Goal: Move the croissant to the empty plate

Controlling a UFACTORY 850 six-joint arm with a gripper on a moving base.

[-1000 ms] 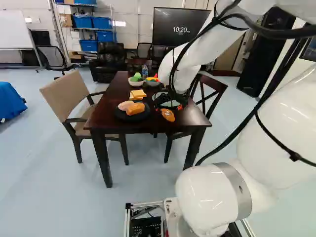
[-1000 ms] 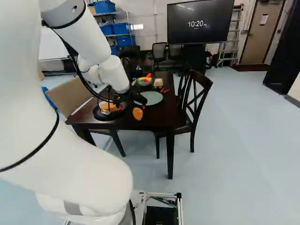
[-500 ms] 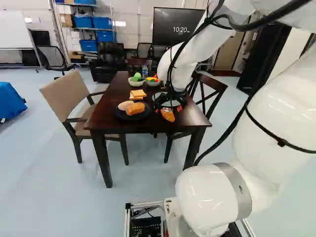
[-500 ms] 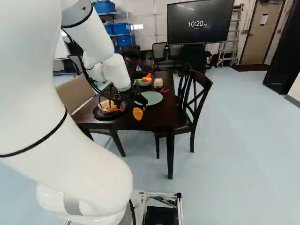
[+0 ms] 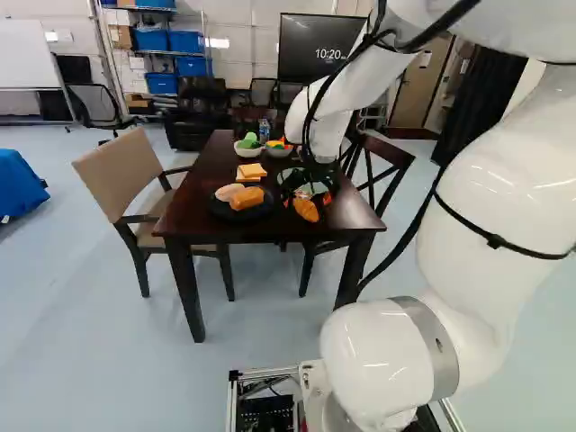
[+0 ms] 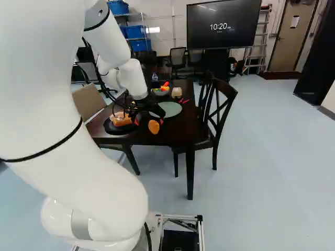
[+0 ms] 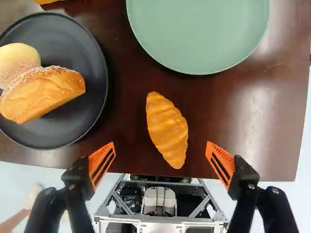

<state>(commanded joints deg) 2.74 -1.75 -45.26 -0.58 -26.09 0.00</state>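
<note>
My gripper [image 6: 149, 121] is over the near part of the table in the right base view. In the wrist view the gripper [image 7: 161, 148] is open, its orange pads wide apart. The orange-brown croissant [image 7: 167, 130] lies on the bare tabletop, mostly ahead of the fingertips, its near end between them and touching neither pad. Beyond it is the empty pale green plate [image 7: 199, 36], also seen in the right base view.
Beside the croissant, a black plate [image 7: 48, 138] holds a round bun [image 7: 18, 57] and a bread piece [image 7: 43, 94]. Farther back on the table [image 5: 193, 202] are cheese-like slices [image 5: 251, 171] and bowls. Chairs flank the table, one armchair [image 5: 121, 175] at its left.
The arm has swung, its upper parts shifting left in the left base view and right in the right one. The open gripper has moved closer over the croissant. The base stays put.
</note>
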